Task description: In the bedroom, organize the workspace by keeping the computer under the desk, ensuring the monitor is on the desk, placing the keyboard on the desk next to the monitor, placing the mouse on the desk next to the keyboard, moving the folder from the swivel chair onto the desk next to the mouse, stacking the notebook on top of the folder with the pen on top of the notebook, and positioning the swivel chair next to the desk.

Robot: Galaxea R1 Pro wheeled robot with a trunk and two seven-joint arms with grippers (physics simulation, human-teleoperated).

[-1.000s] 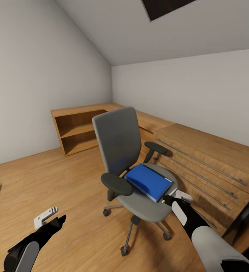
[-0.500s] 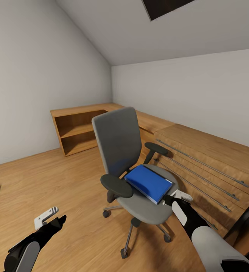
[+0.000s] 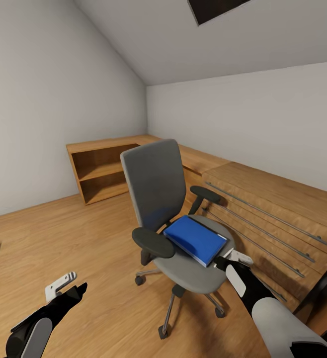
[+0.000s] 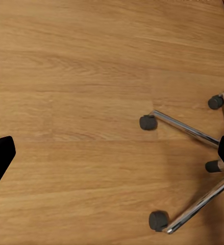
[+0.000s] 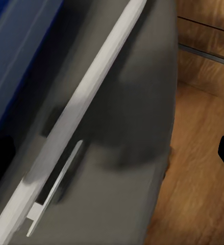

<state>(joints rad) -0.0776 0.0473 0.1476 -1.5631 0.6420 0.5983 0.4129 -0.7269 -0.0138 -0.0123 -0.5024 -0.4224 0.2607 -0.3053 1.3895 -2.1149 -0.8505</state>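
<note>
Now the swivel chair (image 3: pixel 178 219) stands on the wooden floor (image 3: pixel 59 238) in front of me, at about 12 o'clock. The blue folder (image 3: pixel 196 239) lies flat on its grey seat, with a thin white pen (image 5: pixel 86 107) beside it near the seat edge. My right jaws (image 3: pixel 233 259), at 4 o'clock, are released, spread wide just at the seat's rim beside the folder. My left jaws (image 3: pixel 64 286), at 8 o'clock, are also released, over bare floor, near the chrome chair base (image 4: pixel 193 173). Low light-wood cabinets (image 3: pixel 263 214) run along the wall behind.
</note>
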